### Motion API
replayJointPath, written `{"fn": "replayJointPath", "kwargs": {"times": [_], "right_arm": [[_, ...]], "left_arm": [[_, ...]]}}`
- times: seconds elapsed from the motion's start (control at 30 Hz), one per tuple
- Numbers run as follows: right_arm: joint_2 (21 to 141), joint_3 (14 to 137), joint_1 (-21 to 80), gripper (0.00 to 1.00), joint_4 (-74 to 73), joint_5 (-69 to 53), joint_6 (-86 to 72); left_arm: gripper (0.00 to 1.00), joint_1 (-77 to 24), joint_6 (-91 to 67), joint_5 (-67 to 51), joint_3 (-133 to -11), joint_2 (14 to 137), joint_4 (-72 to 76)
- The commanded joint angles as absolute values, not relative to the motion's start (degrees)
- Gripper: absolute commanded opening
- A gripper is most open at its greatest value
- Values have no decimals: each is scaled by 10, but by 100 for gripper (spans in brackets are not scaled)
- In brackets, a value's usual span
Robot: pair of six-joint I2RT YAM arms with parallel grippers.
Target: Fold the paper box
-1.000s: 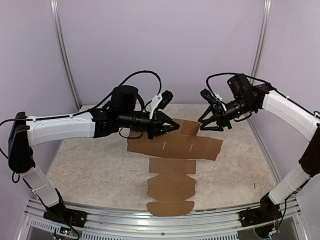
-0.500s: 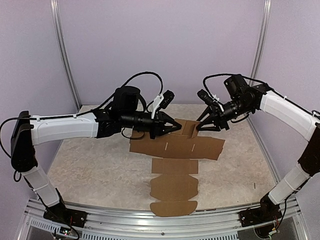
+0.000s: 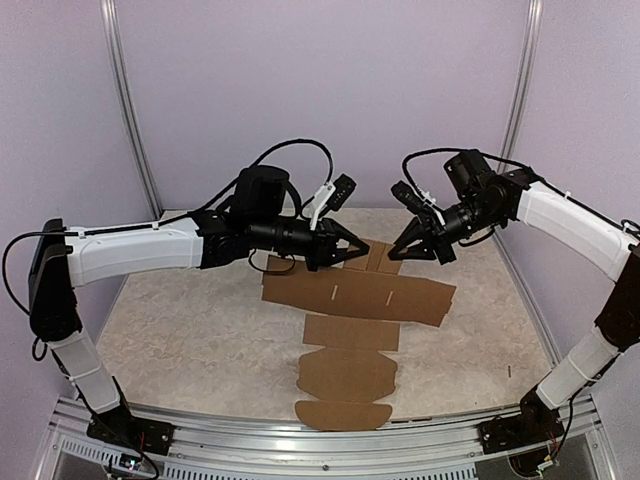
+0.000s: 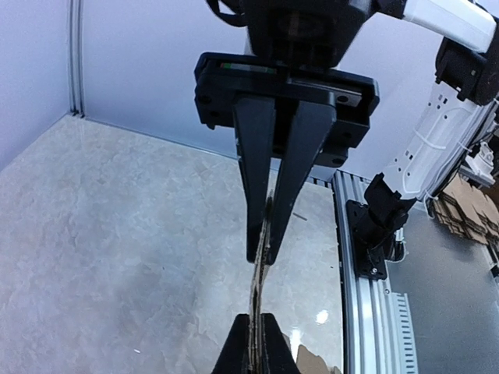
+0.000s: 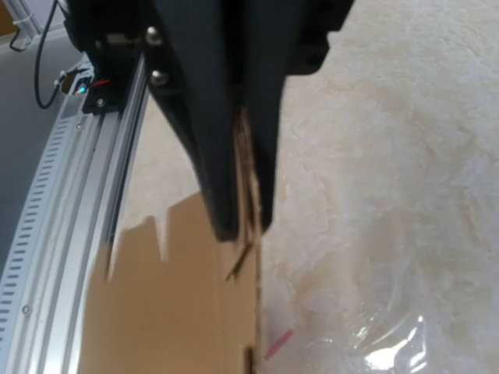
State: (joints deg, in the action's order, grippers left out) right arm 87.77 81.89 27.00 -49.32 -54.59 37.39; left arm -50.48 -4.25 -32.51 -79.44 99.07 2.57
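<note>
Top external view: the left gripper, matte black and tapering to a point, reaches in from the left of the paper box. It pinches the left side of the box's far flap, its jaws closed to a sliver on the thin card. The box is a flat brown cardboard die-cut held up off the table, whose top is glossy, cream and marbled. It has a wide band of square panels with two small slits, then a column of narrower panels ending in a rounded tab at the near end. The whole sheet hangs from the far flap. On the right of that flap, the right gripper clamps its other side, jaws likewise nearly together. The right wrist view shows the card's raw edge sandwiched between smooth black fingers.
</note>
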Motion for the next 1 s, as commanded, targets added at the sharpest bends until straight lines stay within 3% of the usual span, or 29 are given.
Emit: {"fn": "replayJointPath", "kwargs": {"times": [0.0,0.1,0.17,0.2,0.3,0.47,0.5,0.67,0.8,0.9,0.93,0.97], "right_arm": [[867,822,278,0,-498,-537,387],[868,823,278,0,-501,-536,389],[868,824,278,0,-501,-535,390],[868,824,278,0,-501,-534,389],[869,828,277,0,-505,-531,390],[869,830,278,0,-507,-527,391],[869,831,278,0,-507,-527,391],[873,835,278,0,-510,-525,390],[879,841,278,0,-513,-525,389],[882,844,277,0,-515,-525,390],[883,846,278,0,-515,-525,391],[884,846,278,0,-514,-525,390]], "left_arm": [[0,-511,-38,-351,-798,1001,4],[0,-514,-38,-361,-794,1001,9],[13,-515,-37,-357,-796,1004,5],[15,-515,-36,-357,-798,1006,3],[0,-515,-28,-355,-799,1010,2],[5,-515,-8,-351,-803,1010,-26],[0,-515,-4,-348,-804,1011,-32],[0,-515,-2,-346,-799,1012,-30],[7,-515,14,-326,-801,1010,-33],[23,-514,16,-318,-805,1011,-37],[23,-514,20,-318,-805,1012,-39],[14,-513,25,-321,-806,1013,-42]]}}
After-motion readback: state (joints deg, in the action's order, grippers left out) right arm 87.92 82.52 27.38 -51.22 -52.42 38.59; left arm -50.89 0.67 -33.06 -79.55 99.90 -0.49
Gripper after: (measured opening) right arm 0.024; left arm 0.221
